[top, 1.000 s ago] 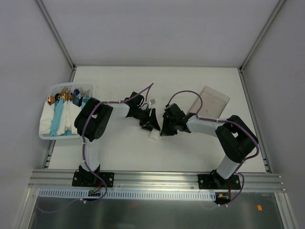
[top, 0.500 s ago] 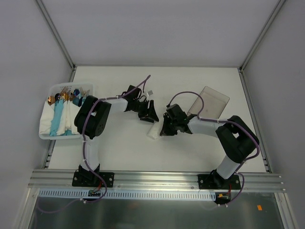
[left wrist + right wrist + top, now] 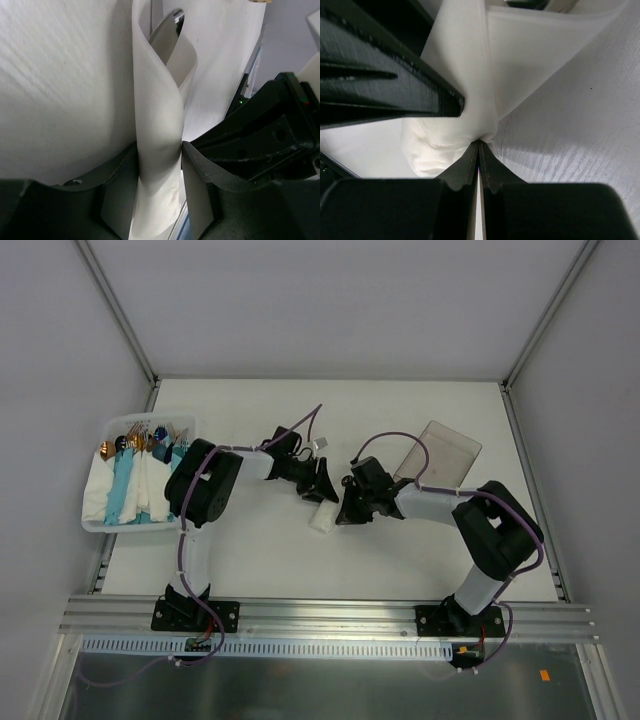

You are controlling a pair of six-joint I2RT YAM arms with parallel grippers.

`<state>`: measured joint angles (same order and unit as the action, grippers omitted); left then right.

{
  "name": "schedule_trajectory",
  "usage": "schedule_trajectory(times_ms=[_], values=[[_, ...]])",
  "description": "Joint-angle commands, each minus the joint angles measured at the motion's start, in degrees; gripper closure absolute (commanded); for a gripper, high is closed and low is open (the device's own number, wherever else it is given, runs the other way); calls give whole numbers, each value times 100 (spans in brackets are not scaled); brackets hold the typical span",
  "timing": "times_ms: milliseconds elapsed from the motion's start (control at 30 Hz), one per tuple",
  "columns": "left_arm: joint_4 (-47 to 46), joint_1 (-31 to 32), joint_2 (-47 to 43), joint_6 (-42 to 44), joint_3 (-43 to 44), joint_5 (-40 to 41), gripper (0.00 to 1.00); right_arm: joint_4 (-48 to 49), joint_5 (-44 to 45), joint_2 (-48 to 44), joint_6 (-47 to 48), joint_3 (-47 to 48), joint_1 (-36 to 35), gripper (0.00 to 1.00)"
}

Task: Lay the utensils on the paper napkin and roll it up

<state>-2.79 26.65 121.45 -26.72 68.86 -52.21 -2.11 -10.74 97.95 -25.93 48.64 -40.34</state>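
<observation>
The left gripper [image 3: 159, 165] is standing partly open and is clamping the napkin [image 3: 157, 100], with its straight black fingers [image 3: 117, 172] pressing on either side of the roll. Ahead of those fingertips the napkin is rising as a loose white tube, its outer flap curling open. A shiny silver utensil [image 3: 176, 19] is poking out of the far end.

The right gripper [image 3: 479, 150] is working from the opposite side, close against the left one. Its jaws are all but together and are nipping a thin fold of the napkin at their very tips. Beyond them the paper is bunching into a soft, crumpled lump and a smooth, taut sheet.

I am judging the napkin to be light, limp and easy to tear. It is springing open where nothing is pinning it. A hold across the middle of the roll, over the stiff metal inside, should be steadying it best. A pinch on a single layer is risking a rip or a slip. The utensil is looking smooth and could be sliding out of the open end if the roll tilts.

Under both tools the matte white table [image 3: 60, 75] is showing a fine grain. Well off to the left arm's outer side a bin [image 3: 100, 525] is holding light-blue bundles.
</observation>
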Motion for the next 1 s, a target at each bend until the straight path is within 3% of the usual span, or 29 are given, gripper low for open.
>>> schedule_trajectory(times_ms=[0, 200, 300, 433, 567, 800, 967], values=[[516, 94, 90, 255, -592, 545, 60, -1187, 723, 646, 326, -435, 17, 96], [516, 94, -25, 299, -813, 387, 68, -1178, 705, 673, 370, -417, 26, 96], [516, 94, 10, 290, -795, 343, 77, -1187, 705, 664, 387, -417, 35, 96], [516, 68, -7, 308, -734, 325, 99, -1222, 696, 489, 440, -426, 52, 95], [525, -90, -296, 430, -672, 255, 100, -1449, 723, -169, 624, -452, 175, 87], [507, -345, -1481, 975, -672, -149, 100, -1889, 539, -2269, 958, -408, 711, 73], [490, -389, -2273, 1336, -777, -27, 100, -2065, 337, -3718, 994, -180, 799, 71]])
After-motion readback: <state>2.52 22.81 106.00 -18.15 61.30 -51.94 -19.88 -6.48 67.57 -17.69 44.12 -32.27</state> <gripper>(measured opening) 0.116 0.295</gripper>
